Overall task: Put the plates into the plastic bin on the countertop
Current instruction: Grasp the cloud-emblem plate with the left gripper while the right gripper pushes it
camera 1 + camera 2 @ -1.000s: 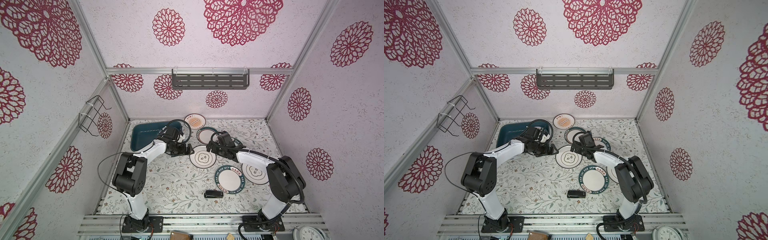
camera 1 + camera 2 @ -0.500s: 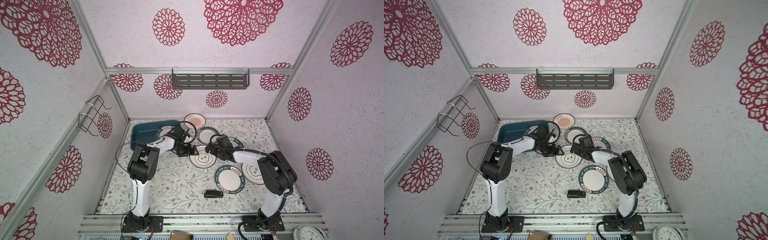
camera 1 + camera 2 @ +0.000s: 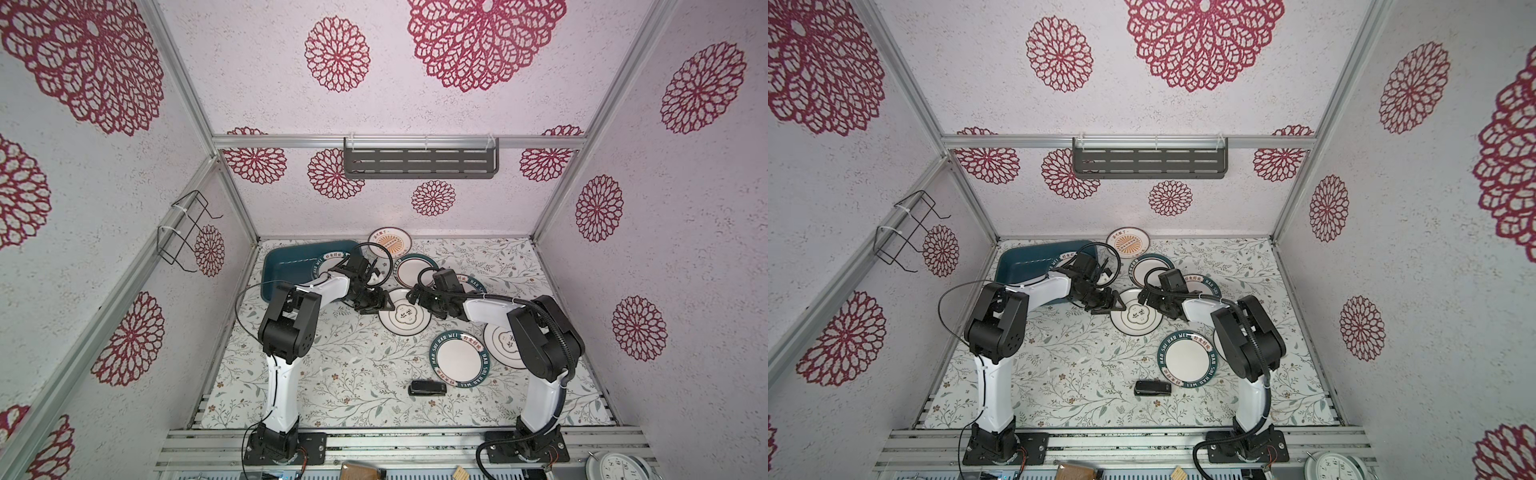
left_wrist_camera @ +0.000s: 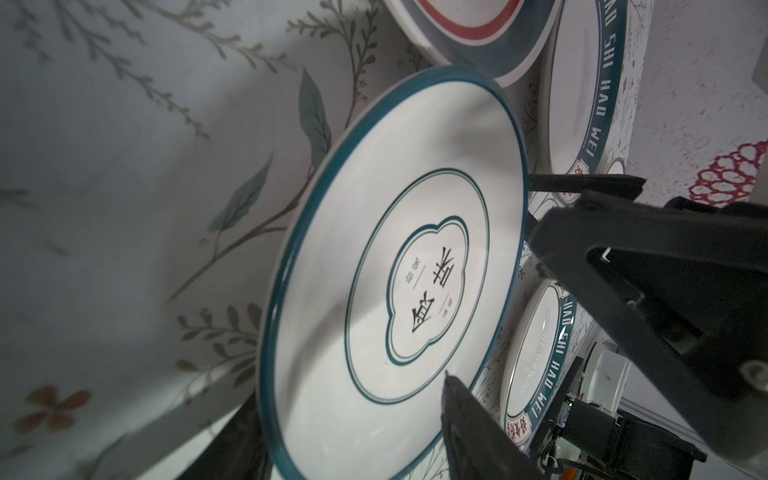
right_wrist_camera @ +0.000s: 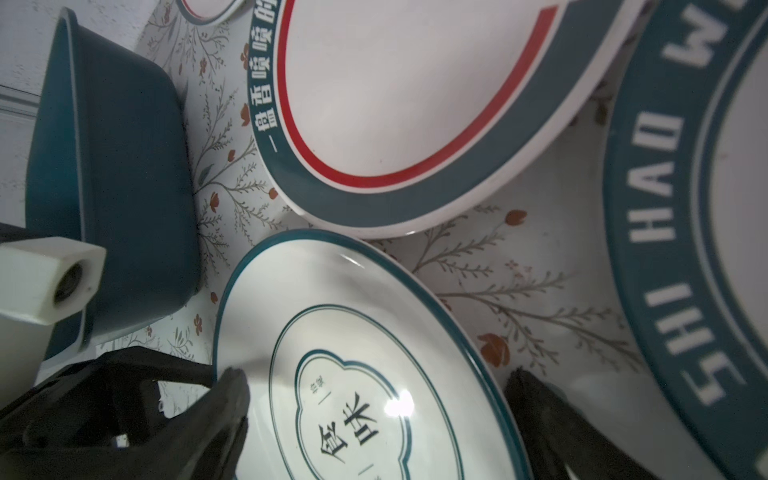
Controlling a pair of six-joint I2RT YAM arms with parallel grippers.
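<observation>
Two grippers flank the ringed plate (image 3: 405,318) near the bin (image 3: 286,264). Having come down, the left gripper (image 3: 380,304) narrows its jaws across the plate's rim, grip possibly incomplete; the right gripper (image 3: 417,297) stands wide, empty. The next pick-up appears under way.
</observation>
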